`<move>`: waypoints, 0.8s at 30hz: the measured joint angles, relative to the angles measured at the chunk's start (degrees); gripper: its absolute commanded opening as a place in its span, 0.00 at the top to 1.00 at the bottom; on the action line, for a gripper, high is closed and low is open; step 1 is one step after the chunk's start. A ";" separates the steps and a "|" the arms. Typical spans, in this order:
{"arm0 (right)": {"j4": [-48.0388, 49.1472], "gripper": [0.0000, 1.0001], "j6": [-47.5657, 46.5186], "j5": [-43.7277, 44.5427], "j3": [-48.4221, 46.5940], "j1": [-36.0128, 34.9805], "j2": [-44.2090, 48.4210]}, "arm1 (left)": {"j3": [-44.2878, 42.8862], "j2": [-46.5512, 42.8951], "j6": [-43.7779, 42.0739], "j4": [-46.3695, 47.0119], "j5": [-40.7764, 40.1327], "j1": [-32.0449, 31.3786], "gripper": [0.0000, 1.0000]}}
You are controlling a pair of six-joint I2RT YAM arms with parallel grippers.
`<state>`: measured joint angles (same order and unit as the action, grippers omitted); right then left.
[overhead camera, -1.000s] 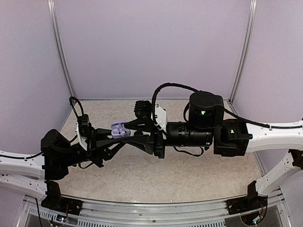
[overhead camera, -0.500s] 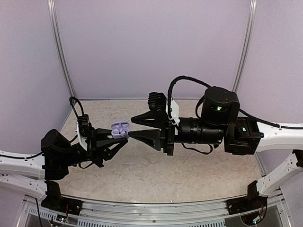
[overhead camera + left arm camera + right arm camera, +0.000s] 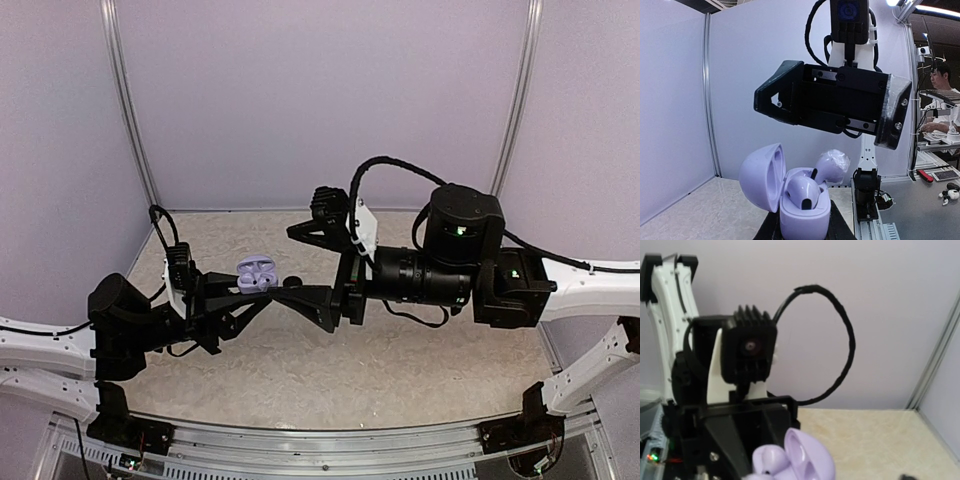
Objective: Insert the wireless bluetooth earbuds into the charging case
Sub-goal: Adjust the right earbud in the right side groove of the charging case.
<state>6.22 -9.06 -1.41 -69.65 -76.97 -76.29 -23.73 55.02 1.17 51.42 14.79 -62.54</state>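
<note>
Two earbuds [image 3: 802,192] are sitting in the charging case [image 3: 800,200], which is gaping open: insertion step is closing out.
I am holding the case clear above the table [image 3: 400,360], my left gripper [image 3: 250,290] pinching its base. My right gripper [image 3: 295,262] is hanging just beside the case, fingers spread, carrying nothing. I judge the earbud on the case's side toward that gripper is riding high; next move calls for a light downward press.

bright even light, right wrist view perhaps soft
</note>
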 measured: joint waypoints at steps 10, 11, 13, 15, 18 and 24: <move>-0.70 0.04 0.70 1.95 -0.17 -0.15 -2.08 | 0.00 0.20 -0.13 0.02 0.26 0.00 0.92; -0.81 0.04 0.83 2.29 -0.22 -0.15 -2.32 | 0.00 0.20 -0.13 0.00 0.31 0.00 0.92; -0.96 0.04 1.14 3.06 -0.52 -0.15 -2.84 | 0.00 0.20 -0.13 0.00 0.39 0.00 0.92; -1.18 0.04 1.31 3.67 -0.83 -0.15 -3.13 | 0.00 0.20 -0.13 0.00 0.44 0.00 0.92; -1.29 0.04 1.60 4.28 -0.92 -0.15 -3.17 | 0.00 0.20 -0.13 0.00 0.46 0.00 0.92; -1.38 0.05 2.14 5.25 -0.92 -0.15 -3.17 | 0.00 0.20 -0.13 0.02 0.66 0.00 0.92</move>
<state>4.84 -6.92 3.84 -70.57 -77.12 -79.46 -23.73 55.22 1.04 51.44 15.44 -62.54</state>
